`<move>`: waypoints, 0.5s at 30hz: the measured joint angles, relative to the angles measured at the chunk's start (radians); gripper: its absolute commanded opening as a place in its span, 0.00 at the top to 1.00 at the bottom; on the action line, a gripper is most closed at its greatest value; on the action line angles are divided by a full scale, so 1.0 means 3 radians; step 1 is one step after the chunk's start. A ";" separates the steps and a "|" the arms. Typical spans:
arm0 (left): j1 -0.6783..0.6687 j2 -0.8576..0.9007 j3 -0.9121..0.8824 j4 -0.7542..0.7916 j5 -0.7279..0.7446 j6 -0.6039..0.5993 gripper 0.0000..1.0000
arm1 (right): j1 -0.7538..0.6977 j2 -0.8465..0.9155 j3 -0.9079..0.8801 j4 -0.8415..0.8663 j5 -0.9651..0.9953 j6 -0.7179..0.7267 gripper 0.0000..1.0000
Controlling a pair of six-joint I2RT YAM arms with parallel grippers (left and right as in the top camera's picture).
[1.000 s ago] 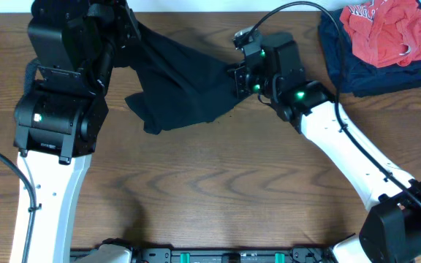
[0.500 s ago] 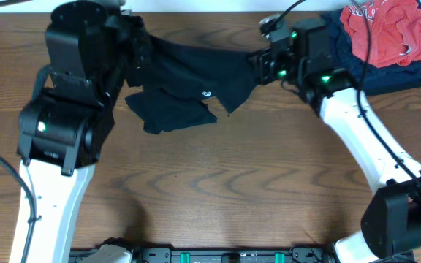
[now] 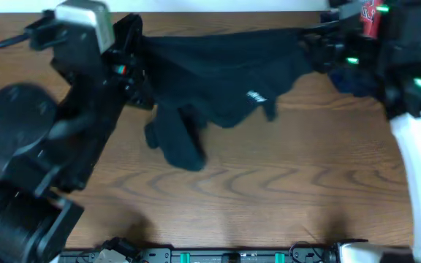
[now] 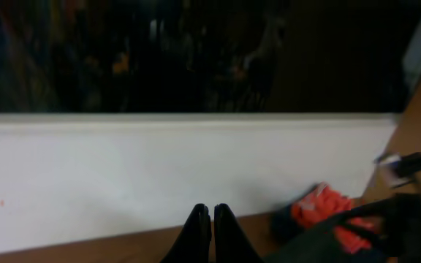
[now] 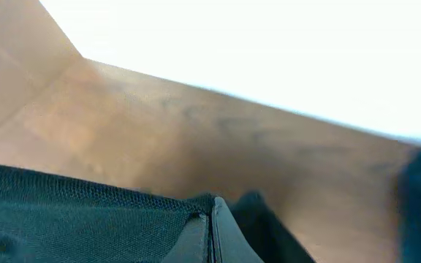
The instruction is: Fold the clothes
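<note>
The black garment (image 3: 225, 66) hangs stretched between my two grippers above the table. Its small white logo (image 3: 255, 96) faces up, and two loose parts droop down to the wood (image 3: 177, 139). My left gripper (image 3: 139, 57) is shut on the garment's left end; in the left wrist view its fingers (image 4: 212, 213) are pressed together and some black cloth shows at the lower right (image 4: 342, 245). My right gripper (image 3: 311, 40) is shut on the right end; in the right wrist view the fingers (image 5: 212, 219) pinch the mesh fabric (image 5: 71, 219).
The red garment (image 3: 369, 11) lies on the dark navy folded garment (image 3: 348, 77) at the table's far right corner, mostly hidden by my right arm; the red one also shows in the left wrist view (image 4: 320, 208). A white wall runs behind the table's far edge.
Both grippers have risen toward the camera and moved apart, the right one rightward. The garment went from a slack heap to a spread, stretched sheet with its logo showing.
</note>
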 measured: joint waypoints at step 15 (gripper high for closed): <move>-0.0015 0.0183 0.0004 -0.0261 -0.0257 0.0000 0.94 | -0.0051 0.0261 0.0094 0.0245 -0.0013 -0.0046 0.99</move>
